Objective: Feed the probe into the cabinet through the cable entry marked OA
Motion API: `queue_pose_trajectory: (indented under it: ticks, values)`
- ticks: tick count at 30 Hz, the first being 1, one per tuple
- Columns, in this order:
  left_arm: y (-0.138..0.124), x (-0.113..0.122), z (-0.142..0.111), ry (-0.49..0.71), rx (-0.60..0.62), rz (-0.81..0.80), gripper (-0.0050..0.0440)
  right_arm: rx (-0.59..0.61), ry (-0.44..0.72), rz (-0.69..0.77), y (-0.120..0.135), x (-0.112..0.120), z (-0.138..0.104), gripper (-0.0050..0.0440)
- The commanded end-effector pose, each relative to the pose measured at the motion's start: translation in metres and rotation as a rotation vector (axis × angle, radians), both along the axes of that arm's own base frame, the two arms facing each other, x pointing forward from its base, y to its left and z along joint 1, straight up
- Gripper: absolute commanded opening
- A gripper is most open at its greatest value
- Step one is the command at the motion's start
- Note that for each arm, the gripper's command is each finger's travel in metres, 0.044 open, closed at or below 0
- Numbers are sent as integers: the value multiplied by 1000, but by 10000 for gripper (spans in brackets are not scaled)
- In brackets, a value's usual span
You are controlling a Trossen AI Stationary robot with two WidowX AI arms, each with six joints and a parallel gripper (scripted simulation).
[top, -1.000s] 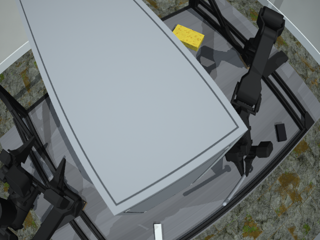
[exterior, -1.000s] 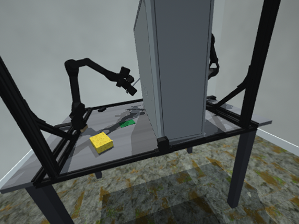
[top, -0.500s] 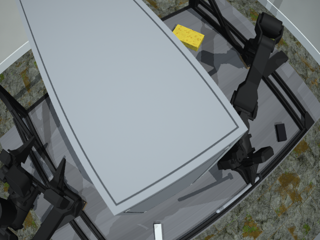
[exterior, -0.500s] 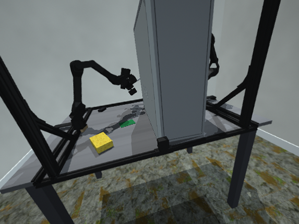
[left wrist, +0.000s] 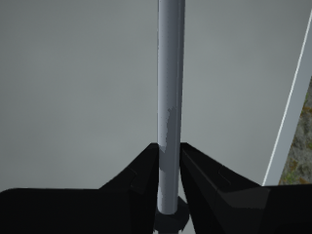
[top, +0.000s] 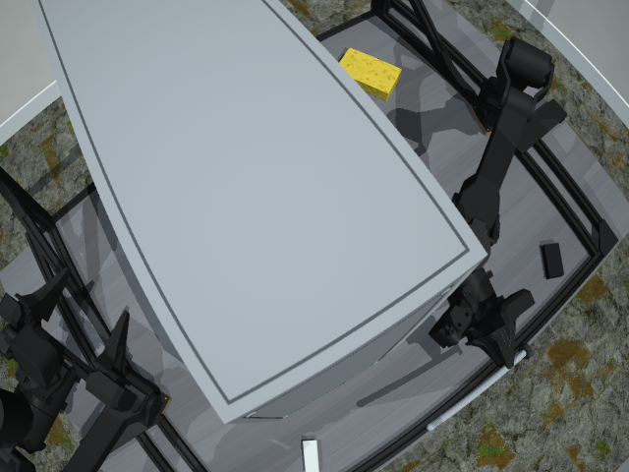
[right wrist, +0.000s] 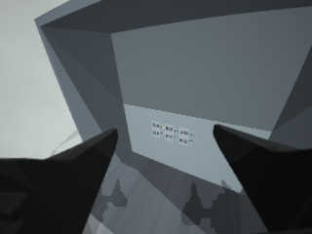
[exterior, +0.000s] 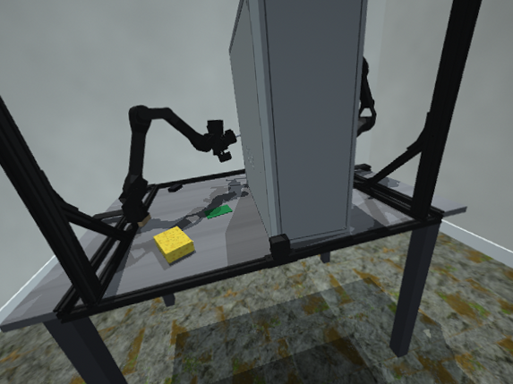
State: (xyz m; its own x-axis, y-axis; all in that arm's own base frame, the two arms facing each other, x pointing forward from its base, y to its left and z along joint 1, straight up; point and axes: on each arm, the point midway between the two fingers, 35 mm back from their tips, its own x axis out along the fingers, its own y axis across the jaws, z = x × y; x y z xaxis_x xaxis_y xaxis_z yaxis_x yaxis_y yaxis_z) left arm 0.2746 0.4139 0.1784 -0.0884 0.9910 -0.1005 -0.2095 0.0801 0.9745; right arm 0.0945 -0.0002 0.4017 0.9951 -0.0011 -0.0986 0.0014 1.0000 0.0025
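The tall grey cabinet [top: 263, 203] [exterior: 319, 110] stands on the table. My left gripper [top: 509, 361] [left wrist: 168, 150] is shut on the probe [top: 477, 389] [left wrist: 171, 73], a pale grey rod with a dark collar. The probe is in the air outside the cabinet, past its near corner in the top view. My right gripper [top: 96, 292] [right wrist: 165, 131] is open and empty on the cabinet's other side. The right wrist view looks into the cabinet's open side, where small labels, OA [right wrist: 155, 125] at the upper left, sit on the lower pale panel. The entry holes are too small to make out.
A yellow sponge [top: 371, 73] [exterior: 174, 243] and a green flat piece [exterior: 219, 211] lie on the left arm's side. A black block [top: 552, 260] [exterior: 175, 187] lies near the table edge, a white block [top: 311, 454] at the bottom of the top view. Black frame bars surround the table.
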Motion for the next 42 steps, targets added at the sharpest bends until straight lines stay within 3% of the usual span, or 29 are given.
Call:
queue_pose_trajectory:
  ticks: [1,12,42]
  values:
    - [3,-4,2,80,38,41,0,-2,1,1,0,0,0,440]
    - [-1,1,3,211,72,80,0,-2,1,1,0,0,0,440]
    - [-2,2,3,214,72,81,0,-2,1,1,0,0,0,440]
